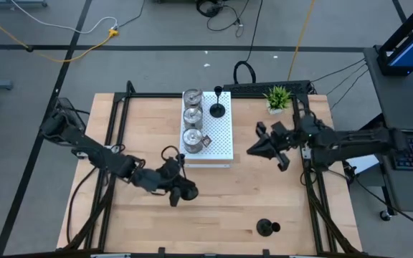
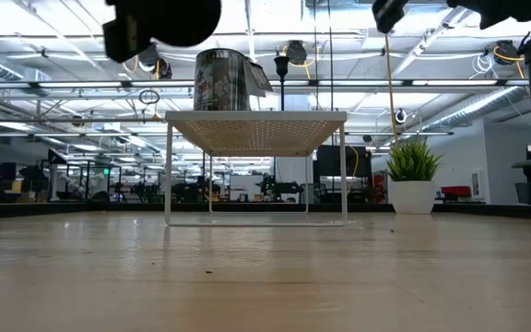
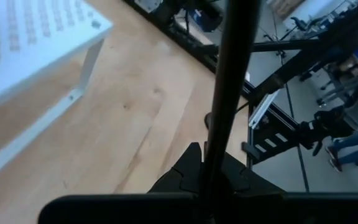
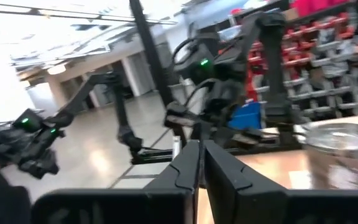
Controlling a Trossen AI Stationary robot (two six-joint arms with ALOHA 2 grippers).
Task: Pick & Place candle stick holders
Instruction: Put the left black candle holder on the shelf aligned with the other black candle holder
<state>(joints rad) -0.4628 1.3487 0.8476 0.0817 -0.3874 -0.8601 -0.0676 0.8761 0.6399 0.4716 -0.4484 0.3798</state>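
Transport is the step: my left gripper (image 3: 213, 180) is clamped on a black candle stick holder (image 3: 232, 81) above the table, near the white board (image 1: 217, 136) (three silver holders (image 1: 192, 118) sit there). Next comes passing it to my right gripper. My right gripper (image 4: 201, 163), fingers together and empty, waits beside it.

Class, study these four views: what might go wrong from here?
The left gripper pinches a black holder by its thin stem only; it may swivel or slip. The board already carries three silver cups and a second holder, so a low handover might knock one. The right gripper hovers near it.
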